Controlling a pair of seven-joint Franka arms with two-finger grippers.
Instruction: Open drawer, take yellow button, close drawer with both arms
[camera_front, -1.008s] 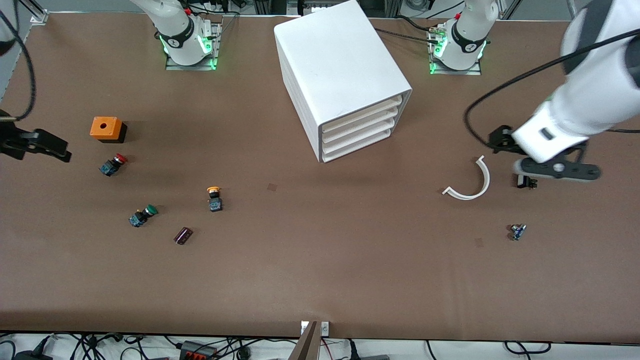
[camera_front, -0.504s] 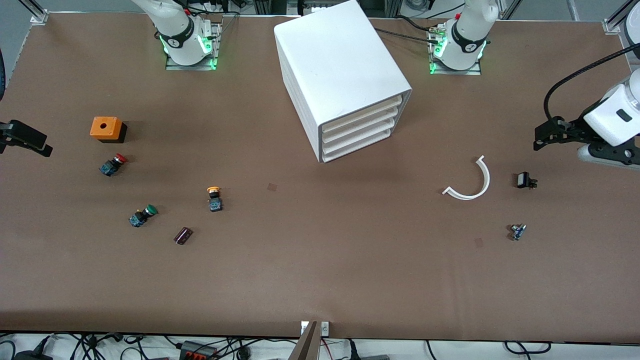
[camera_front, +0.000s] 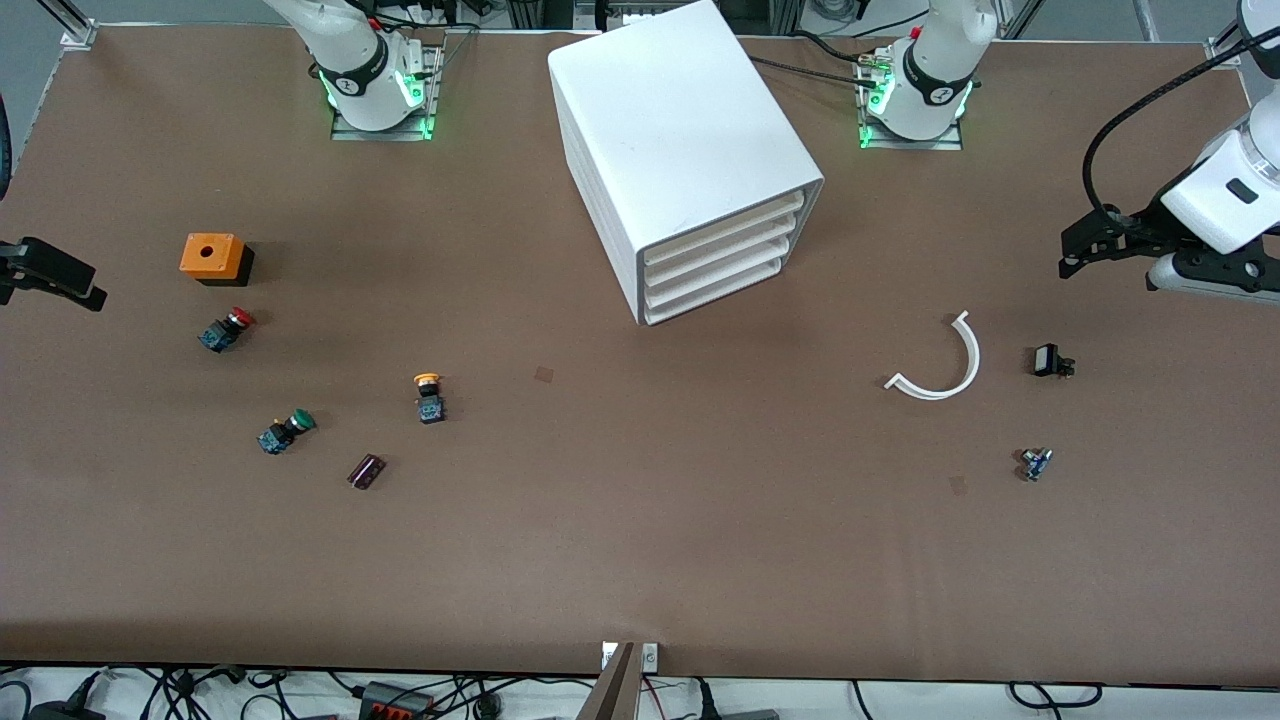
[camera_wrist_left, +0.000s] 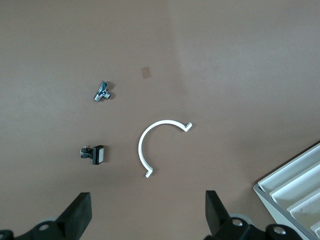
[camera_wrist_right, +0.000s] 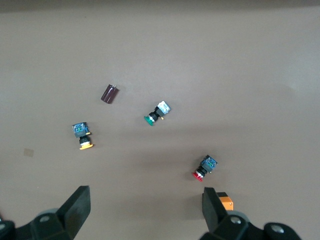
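Table (camera_front: 640, 560): brown mat, clock bearings read on the front view, 12 toward the arm bases.
Step in hand: opening not yet begun; probably the approach to the cabinet, with neither arm on anything.
Cabinet (camera_front: 670, 130): big white box at mid-table, up toward 12, front face turned toward about 5 o'clock.
Drawer (camera_front: 712, 262): four alike, stacked, all pushed in; no telling which one is meant, and no clear sight of a handle or lip.
Left gripper (camera_wrist_left: 145, 212): released, fingers wide, empty; over the left arm's end of the table, at 3 o'clock from the cabinet front.
Right gripper (camera_wrist_right: 145, 212): released too, empty; over the right arm's end, at 9 o'clock from the cabinet.
Next move: one gripper brought to a drawer front and hooked on its edge, then a straight pull along the drawer's own line, toward 5.
White arc (camera_front: 940, 365): curved strip at 4 o'clock from the cabinet, possibly under the left arm's path.
Orange box (camera_front: 212, 256): at 9 o'clock from the cabinet.
Button (camera_front: 428, 392): orange-yellow cap, lying on the open table at 8 o'clock from the cabinet, not in any drawer.
Red-capped button (camera_front: 226, 328): between 9 and 10 o'clock from it, well apart.
Green-capped button (camera_front: 286, 430): at 9 o'clock from it, near.
Dark cylinder (camera_front: 366, 471): at 7 o'clock from it, near.
Black part (camera_front: 1046, 361) and metal fitting (camera_front: 1036, 463): beside the arc, clear of the drawers.
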